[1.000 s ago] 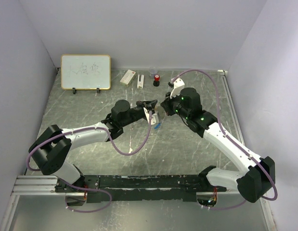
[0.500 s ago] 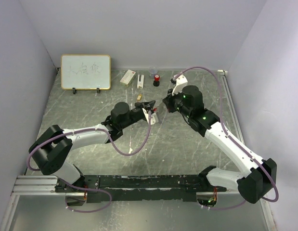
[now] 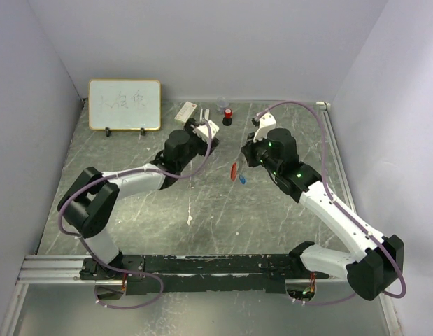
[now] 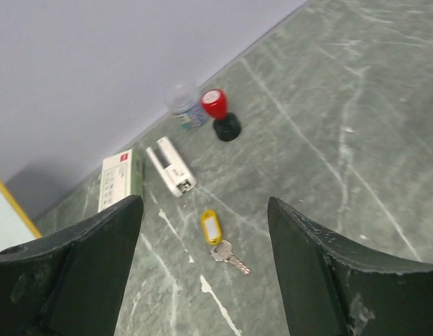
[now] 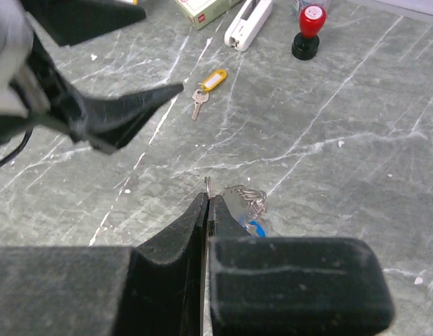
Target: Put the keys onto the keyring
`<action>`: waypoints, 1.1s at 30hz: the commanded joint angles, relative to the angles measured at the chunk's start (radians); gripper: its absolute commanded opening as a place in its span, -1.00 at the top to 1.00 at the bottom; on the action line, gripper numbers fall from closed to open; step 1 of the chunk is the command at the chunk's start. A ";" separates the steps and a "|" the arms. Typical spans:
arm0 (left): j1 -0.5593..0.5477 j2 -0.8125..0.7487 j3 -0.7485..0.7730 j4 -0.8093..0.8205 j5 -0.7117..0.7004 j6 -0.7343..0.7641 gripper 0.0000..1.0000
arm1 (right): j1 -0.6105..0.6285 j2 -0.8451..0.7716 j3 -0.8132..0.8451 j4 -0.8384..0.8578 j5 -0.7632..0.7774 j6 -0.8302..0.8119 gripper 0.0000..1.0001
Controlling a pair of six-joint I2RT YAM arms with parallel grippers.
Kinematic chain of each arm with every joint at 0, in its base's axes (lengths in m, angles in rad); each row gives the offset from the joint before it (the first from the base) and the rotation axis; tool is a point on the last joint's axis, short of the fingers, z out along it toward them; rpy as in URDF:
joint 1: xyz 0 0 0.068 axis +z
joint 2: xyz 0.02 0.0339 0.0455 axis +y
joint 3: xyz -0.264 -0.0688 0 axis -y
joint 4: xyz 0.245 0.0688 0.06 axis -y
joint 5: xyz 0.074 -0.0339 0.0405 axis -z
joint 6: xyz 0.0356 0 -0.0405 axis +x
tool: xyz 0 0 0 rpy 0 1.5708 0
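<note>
Keyring point(image 5: 243, 190) hangs pinched in the right end effector point(image 5: 207, 199); left end effector point(image 4: 203, 204) gapes wide above a yellow-tagged key point(image 4: 211, 227).

The surface point(image 4: 356, 105) is grey-green, veined with white. Near the red-and-black stamp point(image 4: 222, 117) are a white box point(image 4: 120, 180) and a yellow tag point(image 4: 211, 227). The keyring point(image 3: 233, 170) has a red tag, one key point(image 5: 256, 228) a blue tag.

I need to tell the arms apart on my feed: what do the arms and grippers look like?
Both match: the left arm and right arm have white links between bulky black joints, each trailed by a looping mauve cable. The left gripper and right gripper carry matte black, wedge-shaped fingers tapering to points. Small green lights show on the right arm.
</note>
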 commanded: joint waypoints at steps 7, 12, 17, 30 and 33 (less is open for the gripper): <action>0.163 0.185 0.220 -0.253 0.097 -0.302 -0.83 | -0.010 -0.028 -0.022 0.026 -0.018 -0.004 1.00; 0.258 0.253 0.250 -0.247 0.303 -0.411 -0.94 | -0.013 -0.027 -0.026 0.027 -0.023 -0.007 1.00; 0.307 0.314 0.297 -0.289 0.416 -0.450 -1.00 | -0.014 -0.025 -0.027 0.028 -0.028 -0.008 1.00; 0.311 0.413 0.365 -0.379 0.439 -0.439 -0.81 | -0.017 -0.012 -0.023 0.035 -0.048 -0.005 1.00; 0.309 0.427 0.361 -0.367 0.423 -0.437 -0.80 | -0.017 -0.007 -0.022 0.038 -0.053 -0.004 1.00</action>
